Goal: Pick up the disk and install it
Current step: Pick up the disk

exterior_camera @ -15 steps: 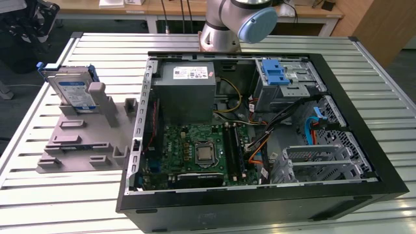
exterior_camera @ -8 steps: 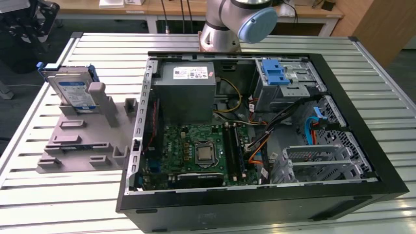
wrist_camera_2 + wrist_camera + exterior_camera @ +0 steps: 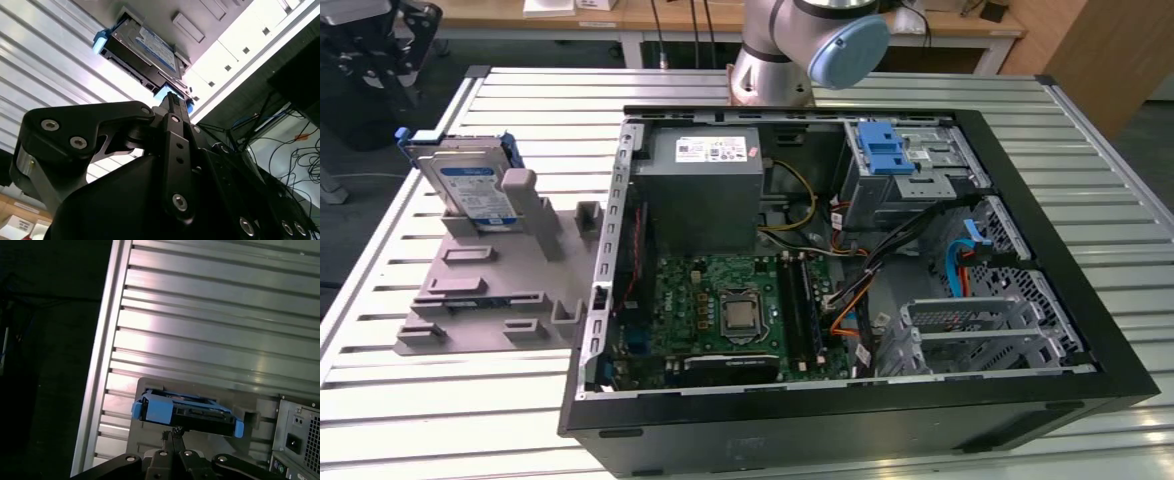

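Note:
The disk [image 3: 467,185] is a silver hard drive with a blue-and-white label and blue side rails. It stands on edge in a slot of the grey holder [image 3: 487,290], at the exterior view's left on the slatted table. Both wrist views look at it end-on, disk [image 3: 145,47] and disk [image 3: 185,412], just beyond my fingertips. My gripper [image 3: 172,432] is shut with nothing in it and hangs a short way off the disk, not touching it. In the exterior view the black gripper body [image 3: 374,50] sits at the far left corner, behind the disk.
An open black computer case [image 3: 1067,300] lies on the table, with a green motherboard [image 3: 727,305], a grey power supply [image 3: 707,190] and a metal drive cage with a blue latch [image 3: 894,150]. The arm's base [image 3: 787,50] stands behind the case. The table's edge [image 3: 97,380] is close to the holder.

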Controlling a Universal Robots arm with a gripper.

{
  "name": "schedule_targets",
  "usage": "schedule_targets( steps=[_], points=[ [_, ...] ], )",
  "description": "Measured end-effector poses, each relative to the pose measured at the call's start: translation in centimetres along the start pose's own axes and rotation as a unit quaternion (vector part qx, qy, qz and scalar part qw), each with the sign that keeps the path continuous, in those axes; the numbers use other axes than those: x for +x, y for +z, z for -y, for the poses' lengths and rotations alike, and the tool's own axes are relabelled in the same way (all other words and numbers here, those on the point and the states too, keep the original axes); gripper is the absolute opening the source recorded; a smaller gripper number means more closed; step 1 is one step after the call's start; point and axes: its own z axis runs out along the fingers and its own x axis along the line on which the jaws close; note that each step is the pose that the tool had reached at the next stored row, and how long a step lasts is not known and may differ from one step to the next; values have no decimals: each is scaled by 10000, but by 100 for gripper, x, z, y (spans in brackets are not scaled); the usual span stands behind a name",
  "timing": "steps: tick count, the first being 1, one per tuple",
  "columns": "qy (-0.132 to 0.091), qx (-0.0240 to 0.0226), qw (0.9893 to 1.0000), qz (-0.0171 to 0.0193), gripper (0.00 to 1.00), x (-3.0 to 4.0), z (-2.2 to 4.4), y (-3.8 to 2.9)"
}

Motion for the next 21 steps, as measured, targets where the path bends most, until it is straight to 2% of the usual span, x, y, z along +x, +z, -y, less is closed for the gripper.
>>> schedule_targets(
  steps=[4, 8, 15, 21],
  points=[
    [-232, 5, 9997, -10, 11, 0, 0, 0],
    [-522, 11, 9986, -21, 11, 0, 0, 0],
    [-967, 21, 9953, -40, 11, 0, 0, 0],
    [-1273, 28, 9919, -52, 11, 0, 0, 0]
  ],
)
